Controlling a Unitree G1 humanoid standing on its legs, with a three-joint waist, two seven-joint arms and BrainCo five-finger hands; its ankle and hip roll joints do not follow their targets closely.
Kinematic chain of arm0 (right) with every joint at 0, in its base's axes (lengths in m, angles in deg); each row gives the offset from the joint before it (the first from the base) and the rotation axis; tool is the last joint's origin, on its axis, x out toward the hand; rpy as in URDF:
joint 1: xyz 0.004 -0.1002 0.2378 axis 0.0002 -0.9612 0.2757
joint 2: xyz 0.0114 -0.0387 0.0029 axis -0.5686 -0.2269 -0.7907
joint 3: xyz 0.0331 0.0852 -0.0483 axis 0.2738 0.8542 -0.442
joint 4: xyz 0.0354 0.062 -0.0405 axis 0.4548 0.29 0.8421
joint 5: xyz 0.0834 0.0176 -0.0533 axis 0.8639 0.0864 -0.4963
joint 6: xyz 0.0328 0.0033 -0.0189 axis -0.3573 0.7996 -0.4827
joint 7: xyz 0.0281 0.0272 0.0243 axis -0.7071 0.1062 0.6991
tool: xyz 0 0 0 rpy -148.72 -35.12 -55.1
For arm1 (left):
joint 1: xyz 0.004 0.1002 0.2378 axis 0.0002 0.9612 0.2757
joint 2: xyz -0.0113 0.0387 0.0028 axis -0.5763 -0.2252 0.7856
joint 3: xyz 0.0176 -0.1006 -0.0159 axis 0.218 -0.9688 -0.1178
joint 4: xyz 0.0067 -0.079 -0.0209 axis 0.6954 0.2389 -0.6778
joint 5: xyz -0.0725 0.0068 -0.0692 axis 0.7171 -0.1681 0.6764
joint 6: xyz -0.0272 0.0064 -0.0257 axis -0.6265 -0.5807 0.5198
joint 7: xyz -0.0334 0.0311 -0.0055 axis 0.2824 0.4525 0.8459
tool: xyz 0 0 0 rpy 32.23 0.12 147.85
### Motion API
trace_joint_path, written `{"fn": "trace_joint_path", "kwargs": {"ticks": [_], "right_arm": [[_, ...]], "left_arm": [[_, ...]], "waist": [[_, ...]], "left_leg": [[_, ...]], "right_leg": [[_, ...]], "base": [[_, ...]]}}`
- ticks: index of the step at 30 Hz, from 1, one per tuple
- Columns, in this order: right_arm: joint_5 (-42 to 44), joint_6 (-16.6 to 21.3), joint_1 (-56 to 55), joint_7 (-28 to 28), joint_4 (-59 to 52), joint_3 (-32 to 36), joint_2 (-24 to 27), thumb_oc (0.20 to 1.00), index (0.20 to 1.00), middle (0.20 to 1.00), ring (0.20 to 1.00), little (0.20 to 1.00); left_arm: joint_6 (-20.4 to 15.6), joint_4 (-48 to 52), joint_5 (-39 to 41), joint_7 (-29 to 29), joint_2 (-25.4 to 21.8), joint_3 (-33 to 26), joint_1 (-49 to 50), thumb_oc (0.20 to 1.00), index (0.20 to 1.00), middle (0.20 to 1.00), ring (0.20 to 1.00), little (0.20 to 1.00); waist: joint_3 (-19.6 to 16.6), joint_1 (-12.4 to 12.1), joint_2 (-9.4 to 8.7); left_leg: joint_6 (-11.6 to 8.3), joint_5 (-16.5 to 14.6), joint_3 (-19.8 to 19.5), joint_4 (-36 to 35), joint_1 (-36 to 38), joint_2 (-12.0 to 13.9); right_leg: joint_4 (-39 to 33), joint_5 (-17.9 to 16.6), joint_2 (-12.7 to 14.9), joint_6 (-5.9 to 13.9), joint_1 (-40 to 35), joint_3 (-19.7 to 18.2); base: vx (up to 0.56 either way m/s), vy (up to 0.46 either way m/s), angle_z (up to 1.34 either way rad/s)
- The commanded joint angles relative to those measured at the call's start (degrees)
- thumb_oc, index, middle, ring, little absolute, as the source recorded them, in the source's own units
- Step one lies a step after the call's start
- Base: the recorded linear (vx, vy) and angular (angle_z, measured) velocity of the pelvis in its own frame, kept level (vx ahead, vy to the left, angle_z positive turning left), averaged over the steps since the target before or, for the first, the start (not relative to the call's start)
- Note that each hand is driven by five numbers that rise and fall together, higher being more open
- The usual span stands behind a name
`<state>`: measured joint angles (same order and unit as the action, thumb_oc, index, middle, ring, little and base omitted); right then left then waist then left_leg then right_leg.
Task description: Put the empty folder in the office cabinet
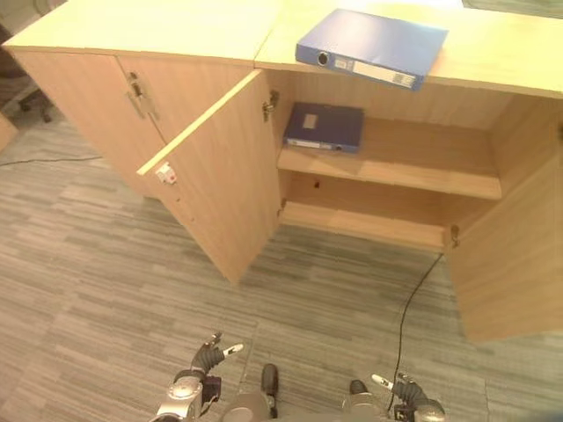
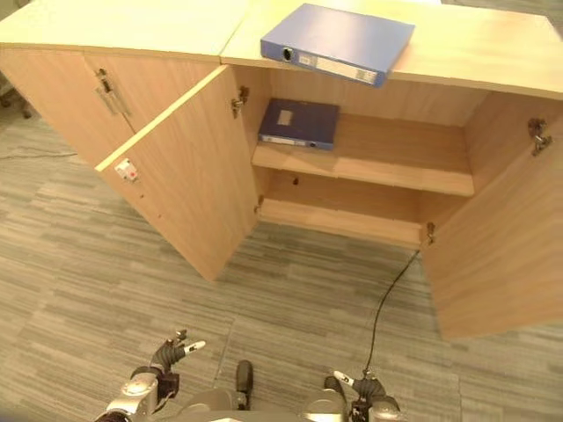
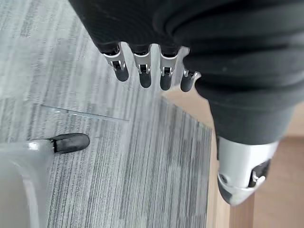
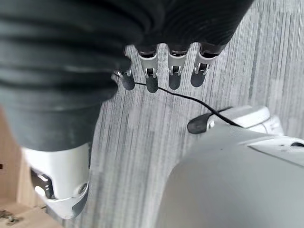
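Your left hand (image 1: 204, 365) and right hand (image 1: 400, 394) cut off at bottom edge, fingers (image 3: 145, 71) loose, holding nothing, blue folder (image 1: 371, 46) on cabinet (image 1: 211, 35) top at upper right, well apart, second folder (image 1: 323, 126) on shelf (image 1: 413, 171).

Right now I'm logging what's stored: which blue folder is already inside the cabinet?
The darker blue folder lying flat on the upper shelf. The larger, lighter blue folder lies on the cabinet top.

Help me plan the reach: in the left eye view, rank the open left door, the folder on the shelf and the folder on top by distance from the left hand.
From the left hand:
1. Open left door, just ahead.
2. Folder on the shelf, inside the cabinet.
3. Folder on top, on the cabinet top.
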<state>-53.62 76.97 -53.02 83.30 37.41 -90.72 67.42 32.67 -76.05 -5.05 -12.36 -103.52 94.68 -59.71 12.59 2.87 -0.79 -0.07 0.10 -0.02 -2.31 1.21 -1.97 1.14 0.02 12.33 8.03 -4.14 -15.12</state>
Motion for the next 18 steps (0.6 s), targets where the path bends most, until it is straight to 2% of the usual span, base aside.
{"fn": "trace_joint_path", "kwargs": {"ticks": [1, 2, 3, 4, 5, 6, 7, 8, 9, 10, 11, 12, 14, 18], "right_arm": [[0.08, 0.36, 0.93, -0.26, -2.91, -1.64, 1.49, 1.0, 1.0, 1.0, 1.0, 1.0], [-0.31, 0.49, 1.52, 0.08, -3.65, -1.62, 1.37, 1.0, 1.0, 1.0, 1.0, 1.0], [-0.36, 0.53, 1.58, 0.09, -4.02, -1.7, 1.22, 1.0, 1.0, 1.0, 1.0, 1.0], [-0.37, 0.52, 1.55, 0.1, -4.05, -1.7, 1.23, 1.0, 1.0, 1.0, 1.0, 1.0], [-0.54, 0.59, 1.59, 0.09, -4.43, -1.74, 1.19, 1.0, 1.0, 1.0, 1.0, 1.0], [-0.88, 0.9, 1.59, 0.25, -4.98, -1.71, 1.18, 1.0, 1.0, 1.0, 1.0, 1.0], [-1.0, 0.97, 1.11, 0.34, -5.13, -1.7, 1.37, 1.0, 1.0, 1.0, 1.0, 1.0], [-0.84, 0.96, 0.97, 0.35, -5.06, -1.55, 1.53, 1.0, 1.0, 1.0, 1.0, 1.0], [-0.31, 1.07, 0.95, 0.68, -4.81, -1.24, 1.89, 1.0, 1.0, 1.0, 1.0, 1.0], [-0.28, 1.05, 1.08, 0.85, -4.59, -1.22, 2.04, 1.0, 1.0, 1.0, 1.0, 1.0], [-0.28, 1.05, 1.08, 0.85, -4.59, -1.22, 2.04, 1.0, 1.0, 1.0, 1.0, 1.0], [-0.36, 0.79, 1.66, 0.97, -3.96, -1.19, 1.99, 1.0, 1.0, 1.0, 1.0, 1.0], [-0.88, 0.51, 1.77, 0.83, -3.48, -1.35, 2.06, 1.0, 1.0, 1.0, 1.0, 1.0], [-1.88, 0.42, 0.87, 0.79, -2.56, -1.59, 2.47, 1.0, 1.0, 1.0, 1.0, 1.0]], "left_arm": [[-1.84, 2.97, -0.62, -0.25, -1.81, -0.15, 0.76, 1.0, 1.0, 1.0, 1.0, 1.0], [-1.65, 3.64, -0.22, -0.24, -2.09, -0.32, 1.12, 1.0, 1.0, 1.0, 1.0, 1.0], [-1.58, 3.69, -0.16, -0.37, -2.12, -0.33, 1.42, 1.0, 1.0, 1.0, 1.0, 1.0], [-1.58, 3.69, -0.16, -0.37, -2.12, -0.33, 1.43, 1.0, 1.0, 1.0, 1.0, 1.0], [-1.48, 4.02, -0.07, -0.52, -2.3, -0.52, 1.8, 1.0, 1.0, 1.0, 1.0, 1.0], [-1.37, 4.17, -0.41, -0.79, -2.39, -0.69, 2.53, 1.0, 1.0, 1.0, 1.0, 1.0], [-1.33, 4.36, -0.97, -1.14, -2.39, -0.73, 3.38, 1.0, 1.0, 1.0, 1.0, 1.0], [-1.34, 4.25, -1.15, -1.24, -2.42, -0.78, 3.54, 1.0, 1.0, 1.0, 1.0, 1.0], [-1.42, 4.32, -0.85, -1.16, -2.55, -1.09, 3.81, 1.0, 1.0, 1.0, 1.0, 1.0], [-1.42, 4.19, -0.69, -1.06, -2.58, -1.26, 3.78, 1.0, 1.0, 1.0, 1.0, 1.0], [-1.42, 4.19, -0.69, -1.06, -2.58, -1.26, 3.77, 1.0, 1.0, 1.0, 1.0, 1.0], [-1.48, 3.81, -0.29, -0.79, -2.58, -1.62, 3.51, 1.0, 1.0, 1.0, 1.0, 1.0], [-1.58, 3.24, -0.11, -0.5, -2.6, -1.83, 3.02, 1.0, 1.0, 1.0, 1.0, 1.0], [-1.75, 1.93, -0.77, -0.49, -2.2, -2.32, 3.36, 1.0, 1.0, 1.0, 1.0, 1.0]], "waist": [[-2.08, -1.1, 0.57], [-1.82, -2.65, 1.25], [-1.77, -2.9, 1.68], [-1.76, -2.8, 1.66], [-1.83, -3.17, 1.99], [-2.17, -3.86, 2.19], [-2.91, -3.95, 1.93], [-3.19, -3.82, 1.92], [-3.14, -3.42, 1.84], [-2.7, -3.26, 1.83], [-2.65, -3.26, 1.85], [-1.67, -2.66, 2.13], [-0.92, -1.7, 2.03], [-2.0, -1.9, 0.86]], "left_leg": [[-4.03, 0.93, -2.99, 3.27, -4.29, 7.27], [-3.34, -0.2, -1.09, 3.91, -3.92, 7.26], [-2.96, -0.54, -0.29, 4.04, -3.71, 7.3], [-2.95, -0.58, -0.39, 4.09, -3.73, 7.24], [-2.56, -0.93, 0.46, 4.0, -3.26, 7.18], [-2.04, -1.39, 2.29, 3.64, -2.36, 6.35], [-1.95, -1.49, 3.45, 2.17, -0.77, 5.4], [-2.03, -1.62, 3.67, 1.7, -0.26, 5.23], [-2.35, -2.19, 3.65, 0.75, 1.22, 5.25], [-2.66, -2.73, 3.83, 0.28, 2.39, 5.63], [-2.67, -2.73, 3.84, 0.26, 2.45, 5.64], [-3.36, -3.6, 3.84, -0.01, 4.02, 6.8], [-4.36, -4.65, 3.84, -0.29, 6.17, 8.06], [-5.28, -5.66, 4.2, -0.38, 8.03, 8.13]], "right_leg": [[6.73, 2.08, 1.37, 3.94, 0.06, 1.76], [10.34, -0.59, 3.51, 3.18, 1.62, 9.84], [12.43, -0.97, 4.33, 2.67, 2.12, 14.01], [12.53, -0.88, 4.38, 2.69, 2.09, 14.11], [13.99, -1.14, 4.75, 2.46, 2.44, 17.15], [14.94, -1.52, 5.12, 2.59, 2.2, 22.14], [12.37, -0.07, 3.91, 2.45, 2.03, 23.87], [10.41, 0.83, 3.15, 2.27, 2.38, 23.94], [6.09, 0.12, 2.55, 2.36, 3.69, 23.63], [3.95, -1.28, 2.89, 2.61, 4.47, 24.21], [3.92, -1.29, 2.87, 2.61, 4.41, 24.21], [1.65, -4.26, 4.26, 3.51, 8.06, 26.77], [-0.21, -6.57, 5.59, 4.66, 11.0, 28.47], [-2.14, -7.8, 5.98, 4.88, 8.7, 29.35]], "base": [[0.03, 0.192, -0.5], [0.02, 0.192, -0.4], [0.02, 0.191, -0.38], [0.01, 0.128, -0.53], [0.0, 0.215, -0.57], [0.07, 0.288, -0.61], [0.12, 0.234, -0.7], [0.23, 0.022, -0.84], [0.23, -0.098, -0.87], [0.18, -0.109, -0.41], [0.16, -0.171, -0.19], [0.15, -0.18, 0.0], [0.21, -0.241, -0.17], [0.16, -0.192, 0.06]]}}
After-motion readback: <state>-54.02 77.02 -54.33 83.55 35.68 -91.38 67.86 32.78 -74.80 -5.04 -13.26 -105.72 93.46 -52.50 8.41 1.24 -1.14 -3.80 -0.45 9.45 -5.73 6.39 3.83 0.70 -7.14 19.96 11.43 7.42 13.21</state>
